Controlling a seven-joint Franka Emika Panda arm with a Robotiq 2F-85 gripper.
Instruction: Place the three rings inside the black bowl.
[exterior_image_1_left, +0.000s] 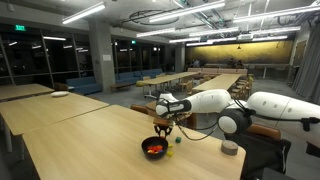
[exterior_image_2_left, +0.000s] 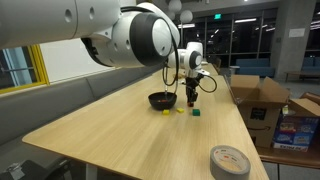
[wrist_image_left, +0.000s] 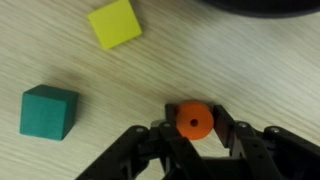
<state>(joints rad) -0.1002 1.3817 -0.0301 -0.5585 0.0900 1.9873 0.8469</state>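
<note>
While clamped shut on orange ring (wrist_image_left: 193, 121), pinched between both fingers just above bench (wrist_image_left: 262, 72): hand (wrist_image_left: 196, 127), one, black, two-fingered. Location of ring: low over bare bench top, just beside black bowl (exterior_image_2_left: 160, 100), not yet inside it. Step in hand, as judged: lift and carry to bowl. Recommended handling: raise straight up before moving sideways, enough to clear the low curved rim; keep the pinch firm, since small, round and liable to slip out; centre over the bowl, descend close, then release, to avoid bounce-out. Contents of bowl: something red-orange seen in an exterior view (exterior_image_1_left: 152, 149); number and kind impossible to tell. Other items on bench: two yellow blocks (wrist_image_left: 114, 23), near bowl and off to one side of the likely path; green block (wrist_image_left: 48, 110), farther to that side, apart from hand. None between ring and bowl, though yellow close enough to merit a direct route. Grey tape roll (exterior_image_2_left: 230, 160), near a bench edge, well apart. Cardboard boxes (exterior_image_2_left: 258, 95), off bench, no hindrance.
</note>
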